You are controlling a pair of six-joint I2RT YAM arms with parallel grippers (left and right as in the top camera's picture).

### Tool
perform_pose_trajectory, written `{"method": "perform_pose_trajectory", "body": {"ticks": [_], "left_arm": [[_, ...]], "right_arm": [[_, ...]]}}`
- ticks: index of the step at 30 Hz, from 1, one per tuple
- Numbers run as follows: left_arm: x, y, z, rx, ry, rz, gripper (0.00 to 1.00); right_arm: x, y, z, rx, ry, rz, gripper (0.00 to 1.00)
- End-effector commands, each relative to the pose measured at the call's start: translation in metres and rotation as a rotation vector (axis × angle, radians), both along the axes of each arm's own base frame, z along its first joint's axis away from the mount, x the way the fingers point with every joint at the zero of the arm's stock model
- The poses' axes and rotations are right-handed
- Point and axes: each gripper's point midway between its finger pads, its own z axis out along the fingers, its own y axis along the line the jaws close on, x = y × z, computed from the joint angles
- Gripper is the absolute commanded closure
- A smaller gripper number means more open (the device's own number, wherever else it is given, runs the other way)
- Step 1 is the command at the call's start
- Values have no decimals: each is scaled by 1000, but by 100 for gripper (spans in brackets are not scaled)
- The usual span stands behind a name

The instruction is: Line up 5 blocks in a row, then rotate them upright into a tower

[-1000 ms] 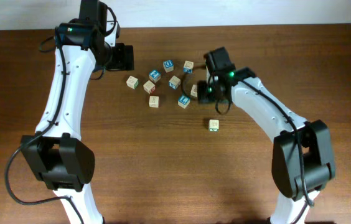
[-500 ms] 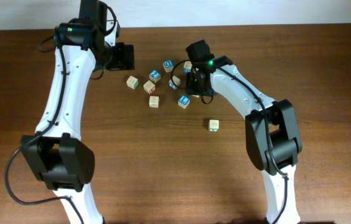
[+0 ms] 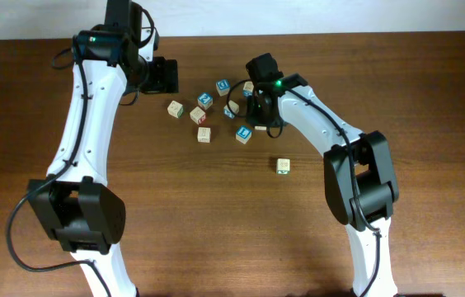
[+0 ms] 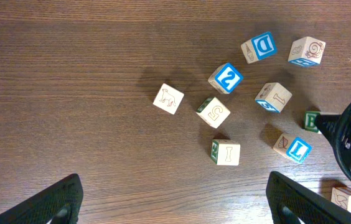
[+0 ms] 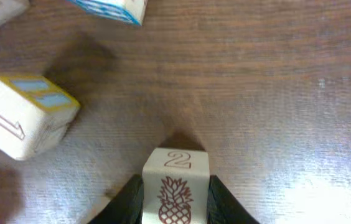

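Though the right gripper covers its catch overhead, I spot light-wood alphabet cubes scattered on the brown wooden table. Left wrist: left gripper jaws wide, empty, cubes well ahead. Right wrist: jaws pinch a pale pineapple-printed wooden cube squarely, its "2" face pointing away, bottom edge cut off.
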Motion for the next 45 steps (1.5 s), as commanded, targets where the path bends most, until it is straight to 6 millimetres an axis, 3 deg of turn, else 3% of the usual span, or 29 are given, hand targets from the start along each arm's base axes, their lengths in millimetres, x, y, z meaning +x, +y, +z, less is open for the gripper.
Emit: {"method": "perform_pose_trajectory", "body": {"ticks": [1,8,13,17,22,25,30,35,38,41,45], "left_arm": [[3,-1,4,-1,-12,8,7],[4,-1,5,-2,-19,8,7],[3,-1,5,-2,-15,7,8],[2,-1,4,-1,-8,7,8],[2,-1,4,-1,-8,7,8],[2,-1,4,-1,-8,7,8],[2,0,4,0,-9,8,5],[8,11,5,56,-34,37,0],[17,24,10,120,-79,71,1],[24,34,14,173,-113,100,1],[25,48,16,230,-123,135,1]], "right_arm": [[-27,-1,-12,2,129,6,73],[-97,-1,-12,46,432,15,74],[-118,-4,-10,11,509,21,73],[-128,5,-10,-28,515,58,62],[-122,-6,-9,-63,497,45,55],[-114,-1,5,-59,467,73,52],[-75,12,36,-38,309,85,47],[-37,39,29,59,153,-23,46],[-33,51,16,71,138,-50,46],[-34,53,2,49,150,-70,46],[-35,48,0,28,153,-84,50]]}}
